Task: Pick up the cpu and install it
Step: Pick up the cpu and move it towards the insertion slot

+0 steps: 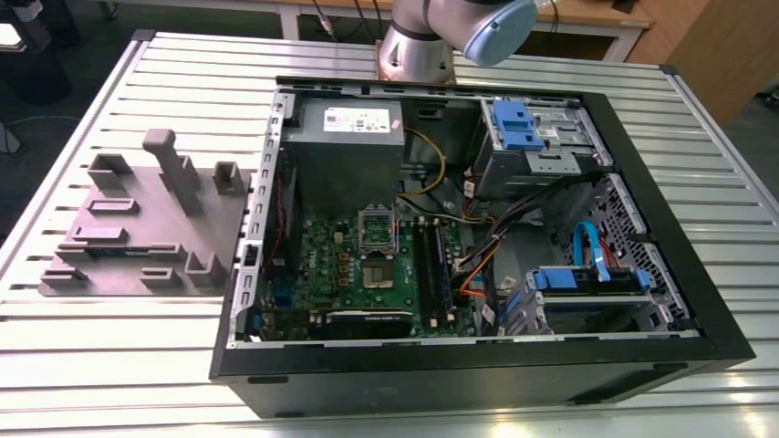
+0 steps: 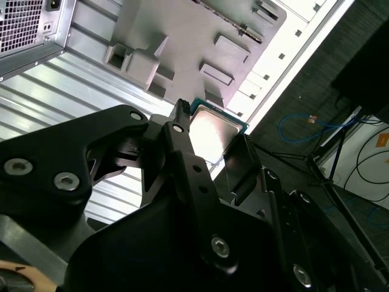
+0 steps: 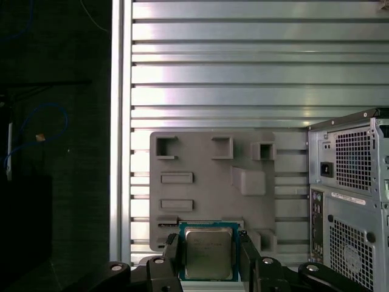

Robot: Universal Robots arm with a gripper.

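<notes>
The cpu (image 3: 208,254) (image 2: 211,135) is pinched by the claw (image 3: 208,248) (image 2: 213,139), its pale metal top being turned toward the cameras in both wrist views. The two dark fingers (image 3: 172,250) (image 2: 182,131) are pressed against opposite edges of the chip, one on each side. In the first wrist view the chip is seen in front of one edge of a grey fixture plate (image 3: 206,182) (image 2: 182,36) (image 1: 146,228). The plate lies on the slatted metal table (image 3: 243,61) (image 2: 61,79) (image 1: 122,365) and carries raised blocks and shallow pockets. Whether the chip is clear of the plate cannot be told from that view; in the second wrist view it is seen held apart from it.

Beside the plate, on the same table, an open computer case (image 1: 487,374) (image 3: 349,201) (image 2: 30,24) is laid on its side. In the exterior view several things are seen housed inside it:

- A grey power-supply box (image 1: 347,137) is set in the far corner.
- A green motherboard (image 1: 353,292) is mounted below it.
- A metal-framed square socket (image 1: 379,276) with a dark centre is seated on the board.
- Memory sticks (image 1: 426,265) are stood in their slots just beside the socket.
- Drive bays with blue tabs (image 1: 535,128) are fitted toward the exterior view's right.
- Loose cables (image 1: 487,237) are run between them.

The arm (image 1: 439,36) is seen beyond the far side of the case.
</notes>
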